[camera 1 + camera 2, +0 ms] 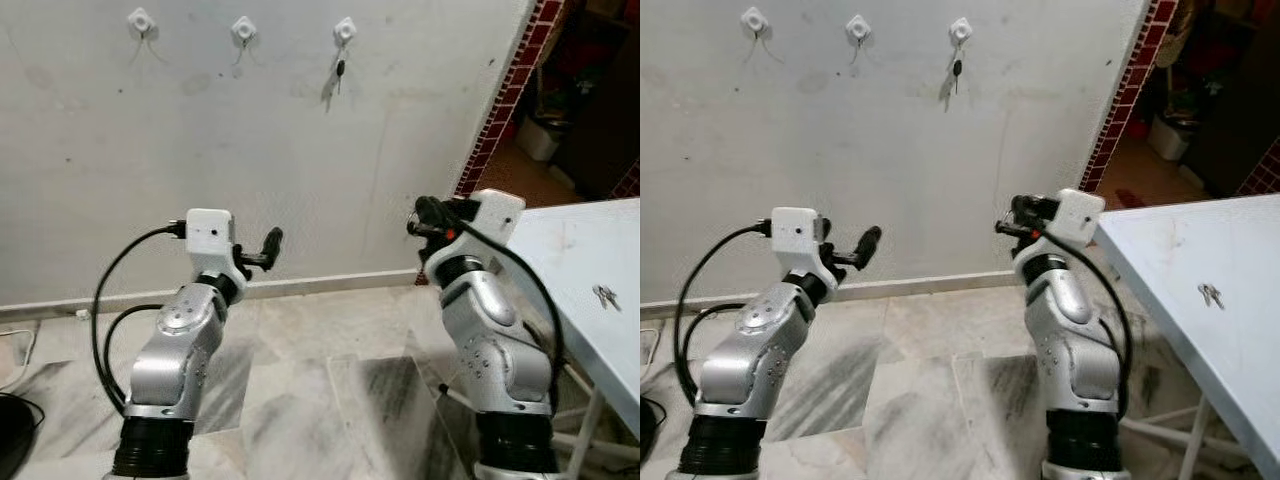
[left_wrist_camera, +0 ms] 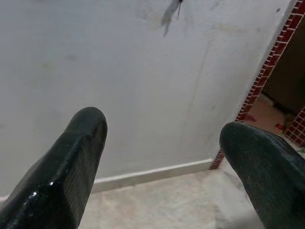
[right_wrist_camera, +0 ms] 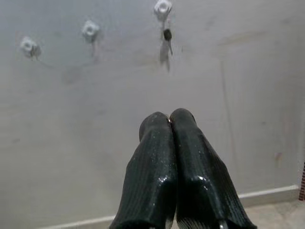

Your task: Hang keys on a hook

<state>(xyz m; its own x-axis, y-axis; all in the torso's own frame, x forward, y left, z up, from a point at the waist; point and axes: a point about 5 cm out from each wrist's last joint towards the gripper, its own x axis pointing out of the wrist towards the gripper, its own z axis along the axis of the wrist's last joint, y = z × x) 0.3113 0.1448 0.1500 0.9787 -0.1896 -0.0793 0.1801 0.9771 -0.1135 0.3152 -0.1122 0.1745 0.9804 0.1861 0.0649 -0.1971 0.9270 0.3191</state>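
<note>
Three white hooks are fixed high on the pale wall: a left hook (image 1: 140, 20), a middle hook (image 1: 243, 30) and a right hook (image 1: 344, 30). A dark key (image 1: 340, 70) hangs from the right hook, also seen as the key (image 3: 167, 35) in the right wrist view. Another set of keys (image 1: 605, 295) lies on the light blue table (image 1: 570, 260) at the right. My left gripper (image 1: 272, 245) is raised before the wall, open, with nothing between its fingers (image 2: 71, 162). My right gripper (image 1: 422, 215) is raised too, shut with its fingers (image 3: 157, 157) pressed together on a small silver key ring.
A red-tiled doorway edge (image 1: 505, 95) runs down at the right, with a dim room and a pale bin (image 1: 540, 135) behind it. White skirting (image 1: 330, 283) meets the marble floor (image 1: 300, 390). Black cables (image 1: 20, 410) lie at the far left.
</note>
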